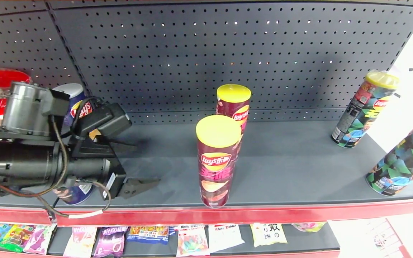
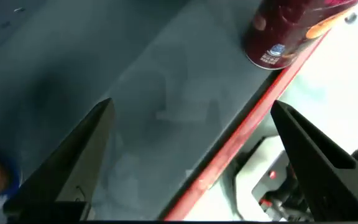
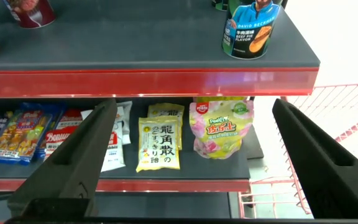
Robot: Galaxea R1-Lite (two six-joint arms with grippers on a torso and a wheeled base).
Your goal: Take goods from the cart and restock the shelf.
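The left gripper (image 1: 145,164) holds its fingers wide and empty over the shelf (image 1: 292,168). The maroon can (image 1: 216,161) stands upright just beyond their tips, at the front lip, probably for display. The right gripper (image 3: 197,155) has its fingers spread and empty too, likely ready for cart goods.

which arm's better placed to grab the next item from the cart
Right, probably: the right gripper is open, empty and low beside the red cart, while the left gripper, also open, is up over the shelf.
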